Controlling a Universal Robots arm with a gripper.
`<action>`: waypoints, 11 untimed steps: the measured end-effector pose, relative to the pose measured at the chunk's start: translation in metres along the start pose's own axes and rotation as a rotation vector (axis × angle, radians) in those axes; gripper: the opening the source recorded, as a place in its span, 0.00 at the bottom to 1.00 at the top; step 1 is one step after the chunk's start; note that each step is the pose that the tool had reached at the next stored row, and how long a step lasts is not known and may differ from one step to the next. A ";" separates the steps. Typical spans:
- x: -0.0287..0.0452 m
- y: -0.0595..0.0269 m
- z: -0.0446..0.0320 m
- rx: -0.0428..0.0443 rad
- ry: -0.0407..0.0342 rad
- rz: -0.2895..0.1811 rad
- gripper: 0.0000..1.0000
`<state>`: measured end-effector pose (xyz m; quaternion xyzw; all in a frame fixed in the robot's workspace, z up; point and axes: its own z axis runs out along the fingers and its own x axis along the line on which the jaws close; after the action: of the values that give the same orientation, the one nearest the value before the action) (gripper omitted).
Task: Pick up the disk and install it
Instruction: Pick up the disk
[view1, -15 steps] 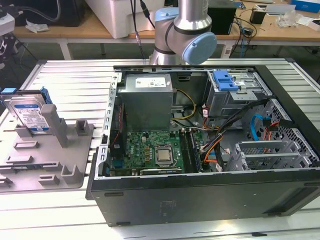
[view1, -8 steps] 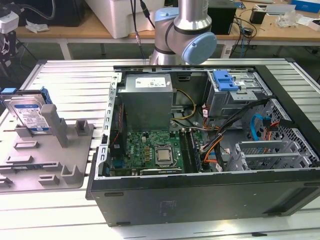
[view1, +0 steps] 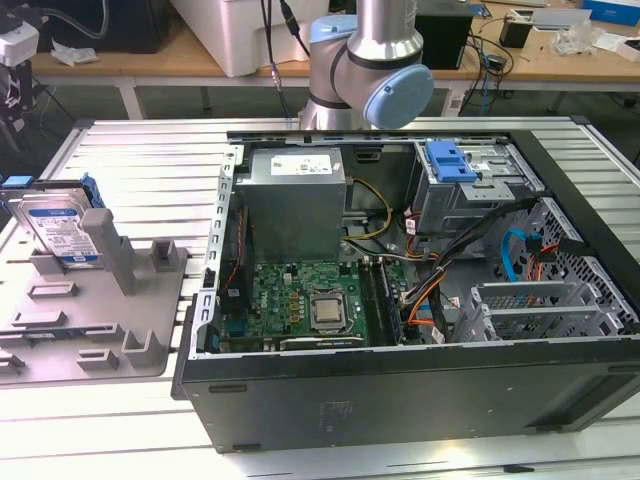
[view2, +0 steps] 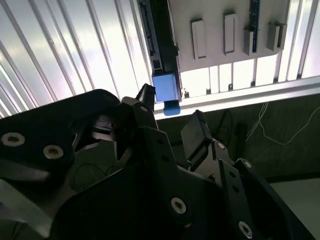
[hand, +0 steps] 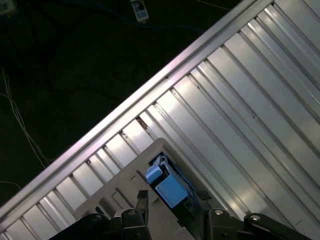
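Note:
The disk (view1: 62, 230) is silver with a white-and-blue label and a blue plastic carrier. It stands on edge, leaning in a grey holder (view1: 90, 320) at the exterior view's left. Both wrist views look along its edge, where the blue carrier end (view2: 165, 89) (hand: 170, 187) shows. My gripper (view2: 172, 117) (hand: 177, 212) is open, with its black fingers (view2: 196, 127) apart on either side of that blue end. It is some way off the disk and nothing is between the fingers. The arm's lower joints (view1: 370, 60) rise at the back of the table.
An open computer case (view1: 400, 300) lies on the ribbed metal table (view1: 150, 160), with motherboard, grey power supply (view1: 295, 200), cables and a drive cage with a blue latch (view1: 455, 160). The table edge (view2: 250, 92) and dark floor lie just past the holder.

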<state>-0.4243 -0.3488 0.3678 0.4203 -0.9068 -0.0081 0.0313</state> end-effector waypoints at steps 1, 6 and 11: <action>0.0000 0.0000 0.0000 0.0001 0.0001 -0.002 0.49; 0.0000 0.0000 0.0006 0.0067 0.0053 -0.116 0.49; 0.0000 0.0000 0.0016 0.0129 0.0089 -0.217 0.49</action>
<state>-0.4243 -0.3488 0.3662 0.5164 -0.8558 -0.0038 0.0316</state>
